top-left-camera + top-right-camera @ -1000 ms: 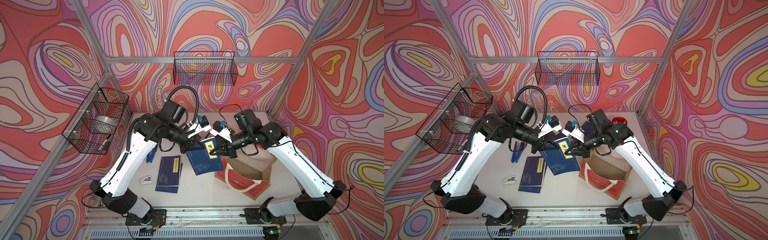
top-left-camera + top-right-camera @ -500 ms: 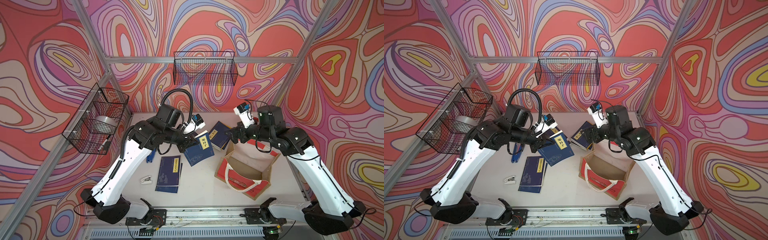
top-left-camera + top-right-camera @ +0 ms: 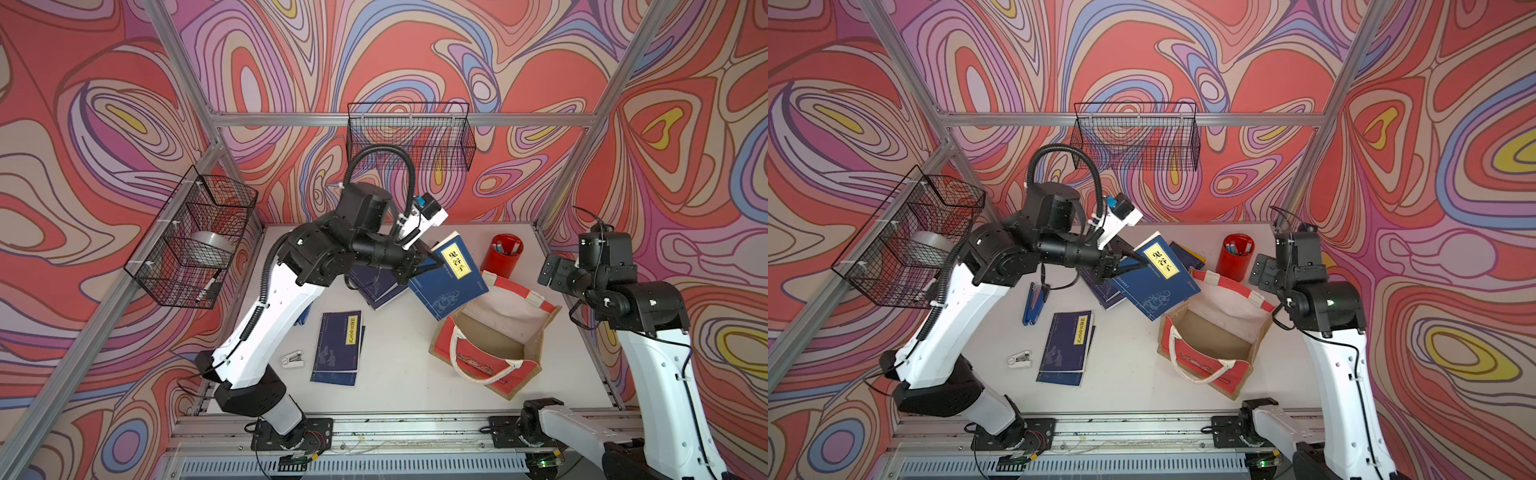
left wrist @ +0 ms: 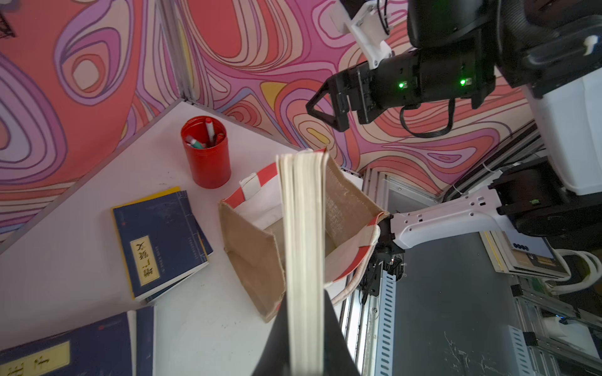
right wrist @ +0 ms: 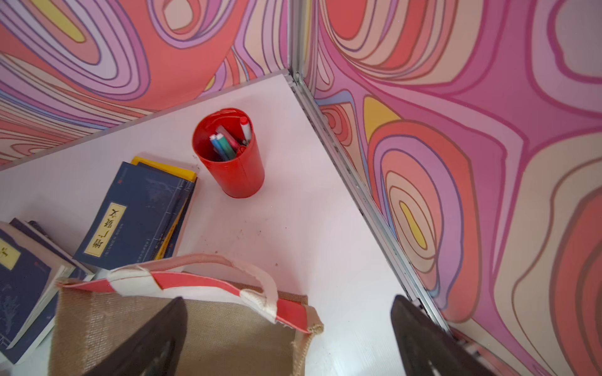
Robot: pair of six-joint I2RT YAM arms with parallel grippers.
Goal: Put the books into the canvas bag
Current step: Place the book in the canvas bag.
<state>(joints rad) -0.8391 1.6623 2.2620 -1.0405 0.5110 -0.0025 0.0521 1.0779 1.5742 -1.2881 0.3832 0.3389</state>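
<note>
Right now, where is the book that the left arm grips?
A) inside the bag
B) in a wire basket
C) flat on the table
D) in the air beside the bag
D: the left arm's jaws pinch the book, tilted clear of the table, beside the canvas bag.

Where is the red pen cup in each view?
Top view: pen cup at far right of the table, behind the canvas bag.
Top view: pen cup likewise.
Left wrist: pen cup beyond the bag.
Right wrist: pen cup beyond the bag.
Landmark: the canvas bag.
</note>
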